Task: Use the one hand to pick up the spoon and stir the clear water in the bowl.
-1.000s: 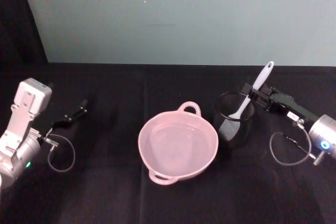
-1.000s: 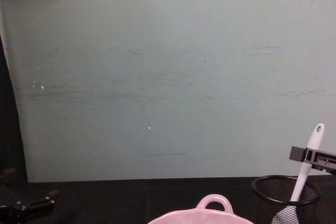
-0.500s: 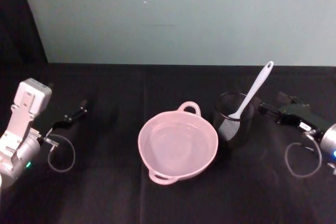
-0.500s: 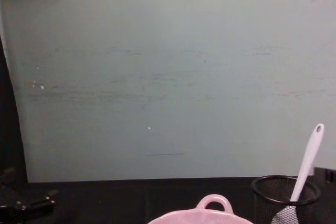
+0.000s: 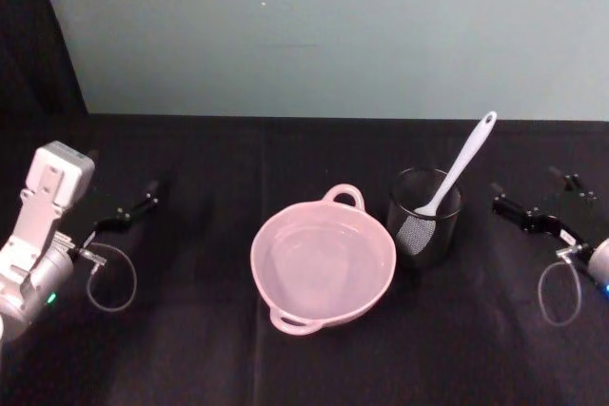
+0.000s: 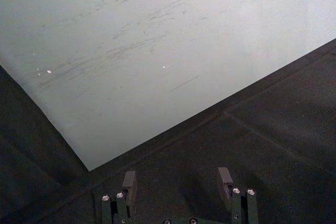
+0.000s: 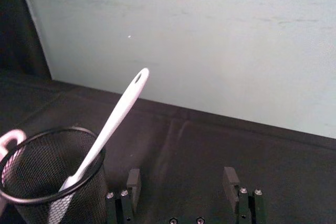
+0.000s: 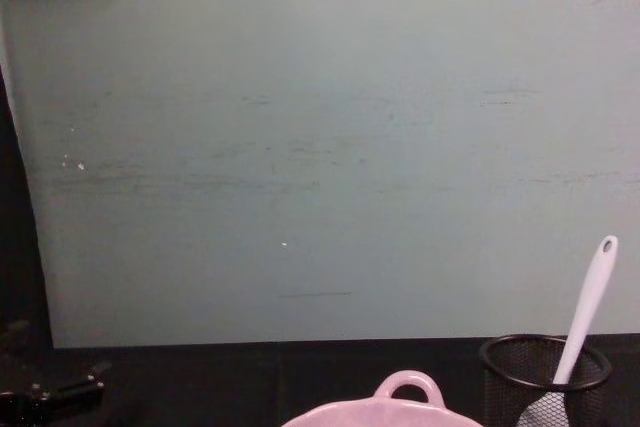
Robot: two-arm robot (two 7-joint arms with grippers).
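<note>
The white spoon (image 5: 462, 162) stands tilted in a black wire-mesh cup (image 5: 423, 228), its handle end leaning up to the right. The spoon (image 7: 114, 120) also shows in the right wrist view and as the spoon (image 8: 586, 309) in the chest view. Left of the cup sits the pale pink bowl (image 5: 323, 261) holding clear water, one loop handle toward the wall. My right gripper (image 5: 526, 189) hovers to the right of the cup, apart from the spoon, open and holding nothing; its fingers (image 7: 133, 179) stand wide apart. My left gripper (image 5: 143, 201) rests open at the far left.
The table is covered by a black cloth (image 5: 190, 349), with a pale green wall (image 5: 314, 26) behind it. Cable loops hang beside each wrist. There is free room in front of the bowl and between the cup and my right gripper.
My right gripper, which was at the spoon's handle above the cup, has drawn back to the right. The spoon stays in the cup. The left arm has not moved.
</note>
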